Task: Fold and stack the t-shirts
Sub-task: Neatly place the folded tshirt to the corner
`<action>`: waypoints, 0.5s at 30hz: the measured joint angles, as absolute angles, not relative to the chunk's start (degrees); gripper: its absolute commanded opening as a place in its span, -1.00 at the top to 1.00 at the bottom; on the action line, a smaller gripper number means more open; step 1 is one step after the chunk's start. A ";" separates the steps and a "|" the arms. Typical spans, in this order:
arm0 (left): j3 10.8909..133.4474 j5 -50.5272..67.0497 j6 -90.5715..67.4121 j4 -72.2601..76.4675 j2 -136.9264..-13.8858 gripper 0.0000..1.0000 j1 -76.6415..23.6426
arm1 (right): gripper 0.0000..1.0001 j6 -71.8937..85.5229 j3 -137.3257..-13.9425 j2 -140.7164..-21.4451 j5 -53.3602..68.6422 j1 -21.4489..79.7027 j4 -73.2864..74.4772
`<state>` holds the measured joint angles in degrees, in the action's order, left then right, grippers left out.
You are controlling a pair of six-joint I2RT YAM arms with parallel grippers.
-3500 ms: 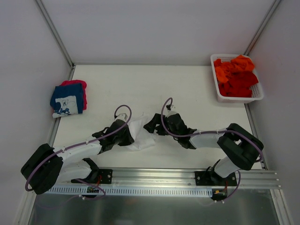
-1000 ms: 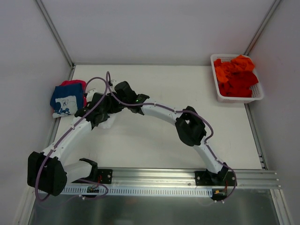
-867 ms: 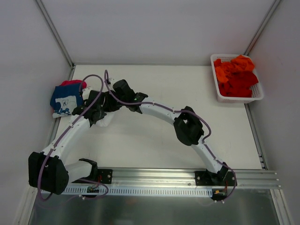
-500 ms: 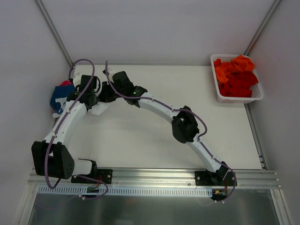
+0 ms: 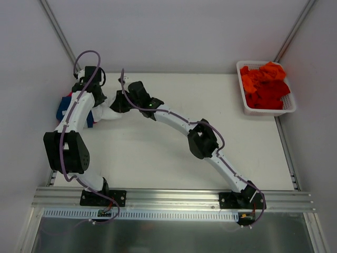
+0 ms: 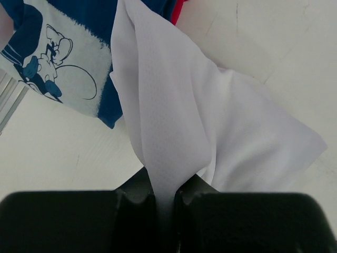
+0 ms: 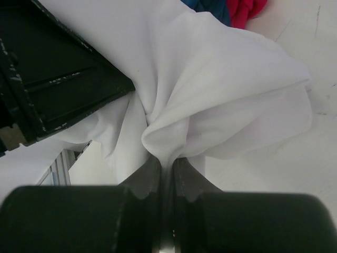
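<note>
A plain white t-shirt hangs bunched between both grippers at the table's far left. My left gripper is shut on a pinched fold of it, jaws tight around the cloth. Beside it, my right gripper is shut on another fold of the same shirt. Just under and behind the white cloth lies the navy tee with white print, partly hidden by my left arm in the top view. A pink-red tee peeks out beneath it. Orange and red tees are heaped in the basket.
The white lattice basket stands at the far right corner. A metal frame rail and the left wall run close to the stack. The left arm's black wrist body sits close to my right gripper. The right arm stretches diagonally across the table.
Both arms have carried the white t-shirt from the near middle to the far left, over the navy tee. The left arm has swung upright beside the wall.
</note>
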<state>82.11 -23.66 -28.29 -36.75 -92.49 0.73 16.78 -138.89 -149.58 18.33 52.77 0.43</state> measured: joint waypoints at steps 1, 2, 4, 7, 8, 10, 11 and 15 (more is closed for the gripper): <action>82.50 -23.09 -27.99 -36.77 -92.71 1.00 0.84 | 0.96 16.88 -138.89 -149.58 18.33 52.58 0.21; 82.96 -22.76 -27.79 -36.80 -92.88 1.00 0.86 | 0.96 17.02 -138.89 -149.58 18.35 52.40 0.01; 84.25 -22.17 -27.38 -36.95 -93.47 1.00 0.86 | 0.96 17.19 -138.89 -149.58 18.33 52.18 -0.64; 86.17 -21.08 -26.55 -37.65 -94.54 1.00 1.30 | 0.96 17.37 -138.89 -149.58 18.24 52.03 -1.48; 87.00 -20.75 -26.24 -38.15 -95.07 1.00 1.61 | 0.96 17.43 -138.89 -149.58 18.09 52.03 -1.74; 89.65 -19.94 -25.47 -39.81 -96.53 1.00 2.09 | 0.95 17.65 -138.89 -149.58 17.91 52.03 -2.24; 90.98 -19.51 -24.91 -40.32 -97.36 1.00 2.37 | 0.95 17.80 -138.89 -149.60 17.74 52.03 -2.63; 96.12 -17.54 -23.46 -43.44 -99.68 1.00 3.68 | 0.94 18.85 -139.28 -150.02 17.41 51.88 -4.93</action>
